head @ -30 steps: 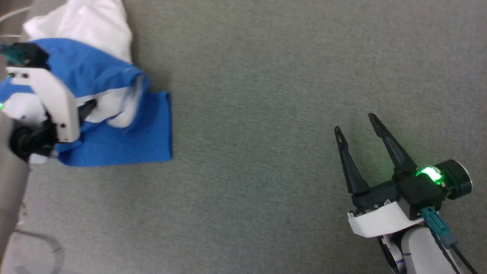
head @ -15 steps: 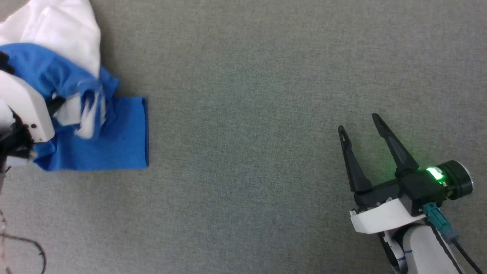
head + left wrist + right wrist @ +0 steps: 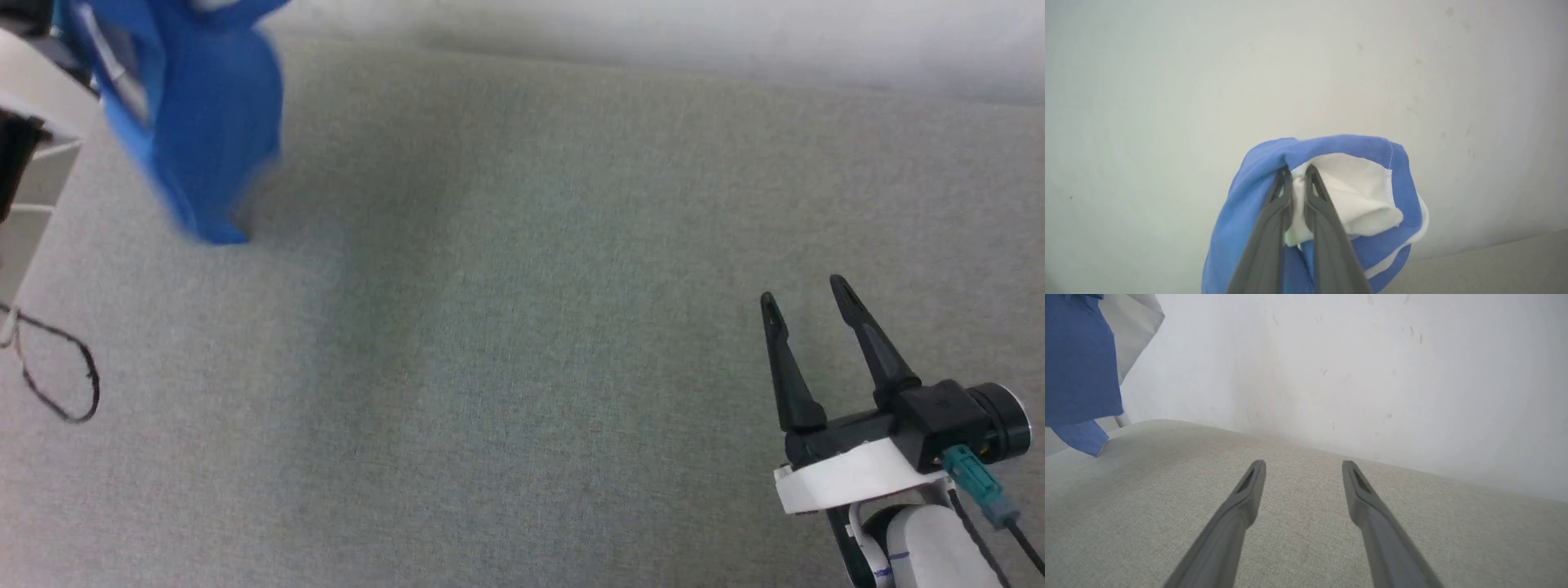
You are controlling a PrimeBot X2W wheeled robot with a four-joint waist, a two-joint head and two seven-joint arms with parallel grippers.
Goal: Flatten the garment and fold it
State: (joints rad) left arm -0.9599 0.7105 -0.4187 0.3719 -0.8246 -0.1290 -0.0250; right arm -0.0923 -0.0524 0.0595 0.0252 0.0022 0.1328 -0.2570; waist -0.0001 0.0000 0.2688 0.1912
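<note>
A: What is the robot working on?

B: A table (image 3: 490, 367) covered in grey woven cloth. It runs back to a plain pale wall (image 3: 653, 33) with a few small scuffs. In the right wrist view the cloth meets that wall along its far edge and rounds off in a corner at the far left.

A: How much room is there to move?

B: A broad stretch of bare cloth lies between the two arms. A thin black cord (image 3: 57, 384) loops at the left edge of the head view.

A: And the garment?

B: The garment (image 3: 204, 122) hangs lifted at the upper left. A blue sleeve trails down, blurred. Its lowest blue corner comes close to the cloth, but I cannot tell whether it touches. From the right wrist it shows at the far left, blue in front and a white fold behind, well apart from that arm.

A: How are the arms posed?

B: The left pincer (image 3: 1298, 173) is raised and faces the wall. Its fingers are pressed nearly together on a fold of white fabric, with blue wrapped around it. The right pincer (image 3: 802, 291) sits at the lower right on its pale forearm (image 3: 922, 555), low over the table. Its fingers are spread wide, point up the head view and lean slightly left, and bare cloth shows between them.
</note>
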